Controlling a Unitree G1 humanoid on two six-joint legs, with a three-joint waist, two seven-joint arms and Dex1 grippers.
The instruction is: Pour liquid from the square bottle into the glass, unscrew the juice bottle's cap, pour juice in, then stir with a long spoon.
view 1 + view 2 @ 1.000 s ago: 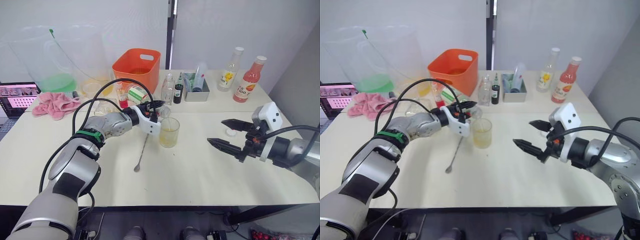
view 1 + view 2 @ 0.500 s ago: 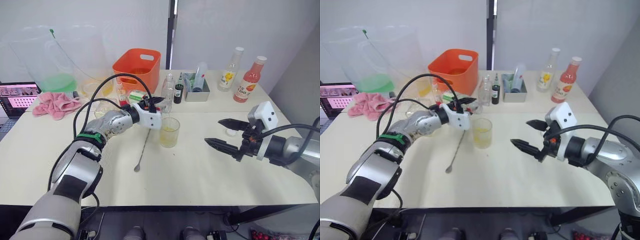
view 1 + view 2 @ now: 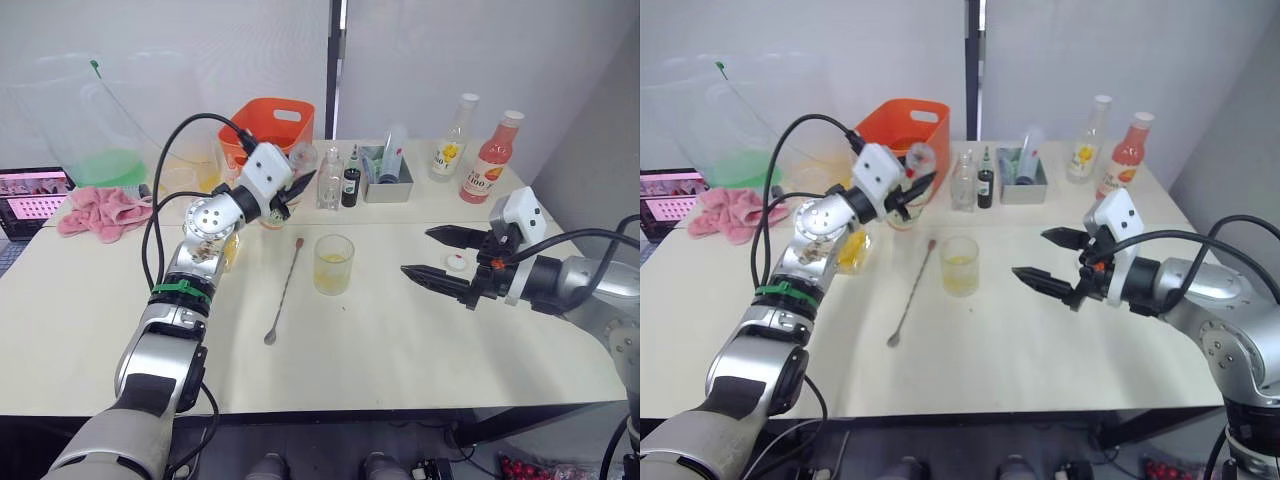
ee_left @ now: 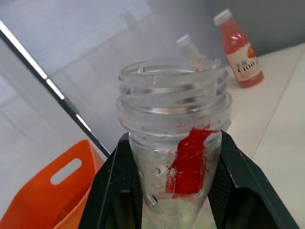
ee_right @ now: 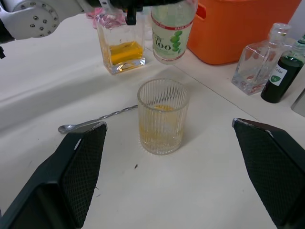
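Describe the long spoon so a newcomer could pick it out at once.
Start at the orange basket at the back of the table, then come forward to the ribbed glass of yellow liquid. Just to its left lies the long spoon: thin, metal, flat on the tabletop, the only utensil among bottles.

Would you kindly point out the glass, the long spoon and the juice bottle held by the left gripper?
Glass point(image 3: 333, 265): left eye view, on its ribbed side wall.
Long spoon point(image 3: 285, 295): left eye view, midway along its handle.
Juice bottle point(image 4: 183, 164): left wrist view, on the red label below its open neck.
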